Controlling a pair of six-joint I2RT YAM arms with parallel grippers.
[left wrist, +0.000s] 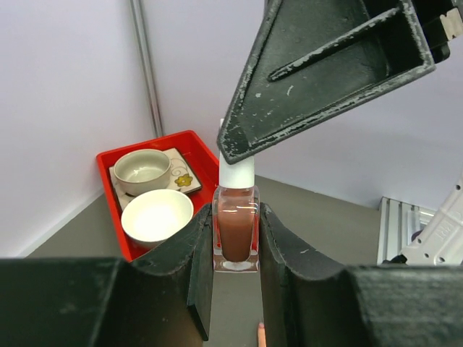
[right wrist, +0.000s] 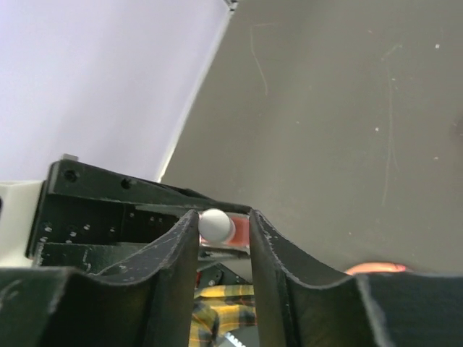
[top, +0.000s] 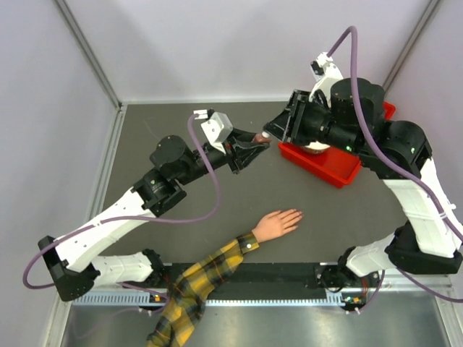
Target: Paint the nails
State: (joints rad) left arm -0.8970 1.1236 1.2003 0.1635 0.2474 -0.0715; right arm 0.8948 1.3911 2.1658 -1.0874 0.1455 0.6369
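Note:
The pale mannequin hand (top: 276, 224) with a yellow plaid sleeve (top: 202, 278) lies palm down on the dark table; its nails (top: 297, 214) are too small to make out. One fingertip shows in the left wrist view (left wrist: 260, 335). My left gripper (top: 253, 148) is shut on a small nail-polish bottle (left wrist: 236, 231) with reddish-brown polish and a white cap (left wrist: 237, 173), held above the table. My right gripper (top: 272, 131) stands open around that cap (right wrist: 215, 225). The cap touches one finger (right wrist: 181, 249), with a gap to the other.
A red tray (top: 340, 173) stands at the back right, partly under the right arm. In the left wrist view it (left wrist: 108, 160) holds a white bowl (left wrist: 156, 217), a cup (left wrist: 142, 168) and a patterned tile. Grey walls close in the table.

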